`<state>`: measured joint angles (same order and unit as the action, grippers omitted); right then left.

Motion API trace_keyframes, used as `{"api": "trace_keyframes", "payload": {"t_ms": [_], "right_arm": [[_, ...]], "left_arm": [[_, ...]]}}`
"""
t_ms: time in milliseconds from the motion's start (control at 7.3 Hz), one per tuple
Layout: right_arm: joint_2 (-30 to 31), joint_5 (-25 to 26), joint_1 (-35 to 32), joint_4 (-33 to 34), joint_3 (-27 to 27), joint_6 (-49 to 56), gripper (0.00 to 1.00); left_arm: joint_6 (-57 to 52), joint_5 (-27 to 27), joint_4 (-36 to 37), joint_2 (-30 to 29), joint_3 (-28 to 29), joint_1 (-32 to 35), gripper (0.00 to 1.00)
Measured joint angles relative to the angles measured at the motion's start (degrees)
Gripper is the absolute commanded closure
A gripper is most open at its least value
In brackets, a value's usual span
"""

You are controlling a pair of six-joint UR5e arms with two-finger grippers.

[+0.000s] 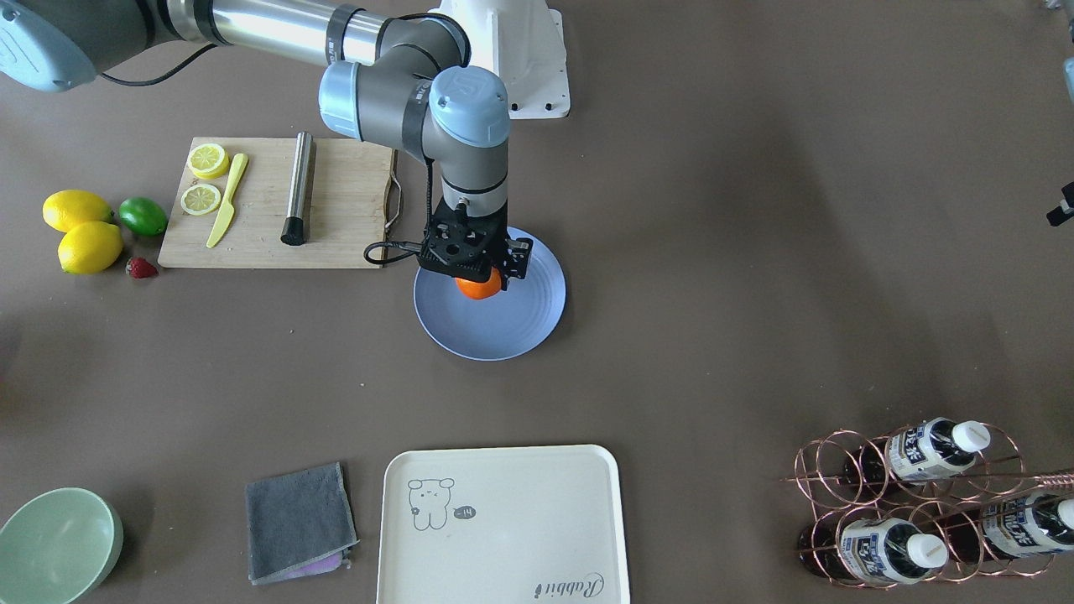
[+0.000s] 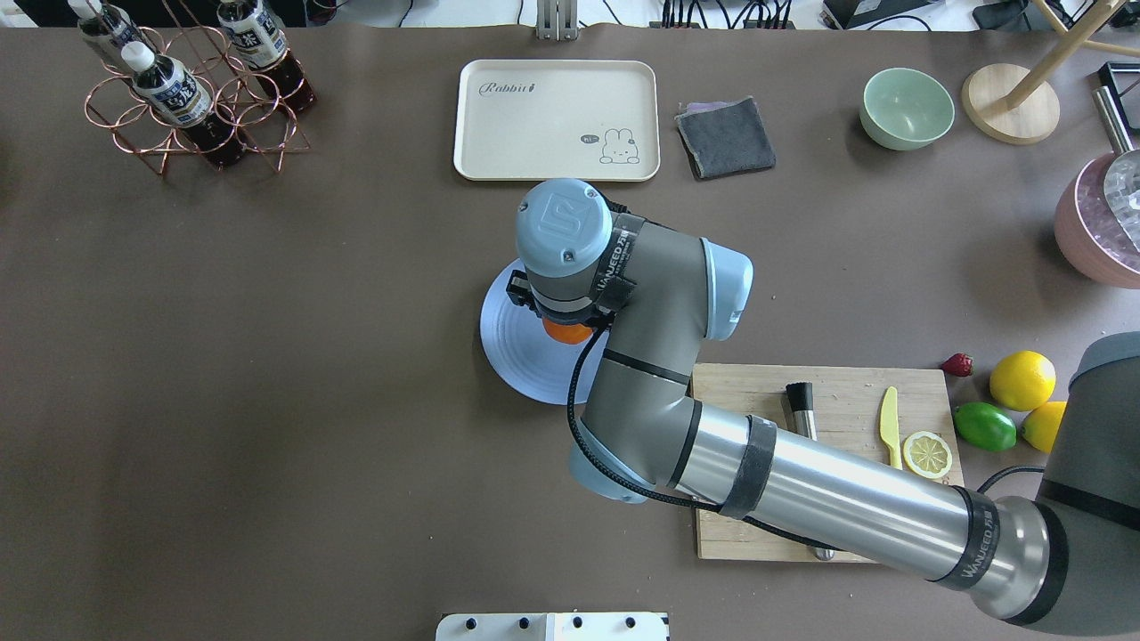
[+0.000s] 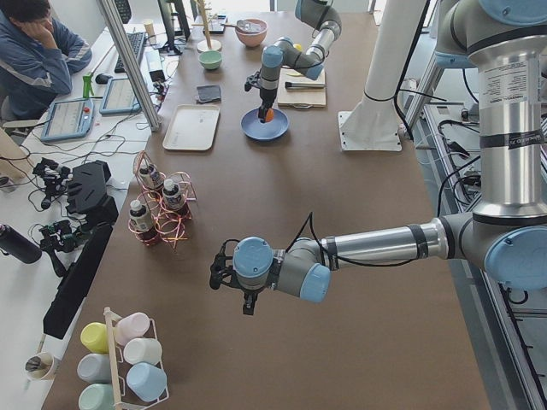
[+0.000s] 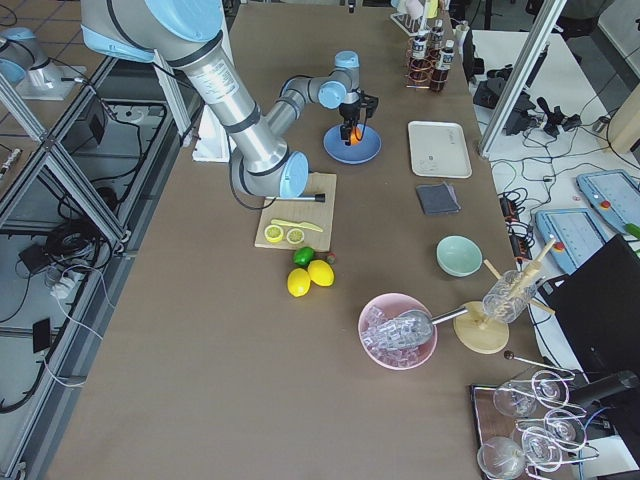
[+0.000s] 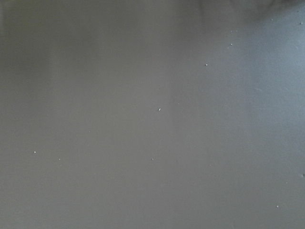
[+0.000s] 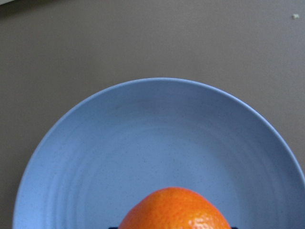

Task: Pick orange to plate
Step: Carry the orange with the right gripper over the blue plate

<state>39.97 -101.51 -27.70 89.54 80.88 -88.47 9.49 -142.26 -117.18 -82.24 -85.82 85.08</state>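
The orange (image 1: 478,288) is in my right gripper (image 1: 480,278), which is shut on it from above. It hangs low over the near-robot part of the light-blue plate (image 1: 503,331); whether it touches I cannot tell. The right wrist view shows the orange's top (image 6: 176,210) at the bottom edge, with the plate (image 6: 143,143) spread beneath. From overhead, only a sliver of orange (image 2: 568,332) peeks out under the wrist. My left gripper (image 3: 248,306) hangs over bare table far from the plate; it is wide open.
A wooden cutting board (image 1: 277,201) with lemon slices, a yellow knife and a metal cylinder lies beside the plate. Beyond it are two lemons (image 1: 80,226), a lime (image 1: 143,216) and a strawberry (image 1: 141,268). A cream tray (image 1: 503,524), grey cloth (image 1: 298,520), green bowl (image 1: 54,545) and bottle rack (image 1: 923,503) line the far edge.
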Motion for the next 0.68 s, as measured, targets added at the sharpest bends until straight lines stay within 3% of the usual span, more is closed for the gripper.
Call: {"api": "trace_keyframes", "payload": {"t_ms": [274, 411, 548, 685], "right_arm": [[-1.0, 0.6, 0.7, -0.2, -2.4, -0.2, 0.95], [-0.8, 0.6, 0.8, -0.2, -2.7, 0.0, 0.24], [-0.7, 0.6, 1.0, -0.2, -2.8, 0.1, 0.00], [-0.6, 0.7, 1.1, -0.2, -2.9, 0.4, 0.00]], "left_arm": [[0.0, -0.1, -0.1, 0.3, -0.4, 0.0, 0.02], [0.0, -0.1, 0.0, 0.3, -0.5, 0.0, 0.02], [0.0, -0.1, 0.0, 0.3, -0.5, 0.0, 0.02], [0.0, -0.1, 0.0, 0.4, -0.5, 0.0, 0.02]]}}
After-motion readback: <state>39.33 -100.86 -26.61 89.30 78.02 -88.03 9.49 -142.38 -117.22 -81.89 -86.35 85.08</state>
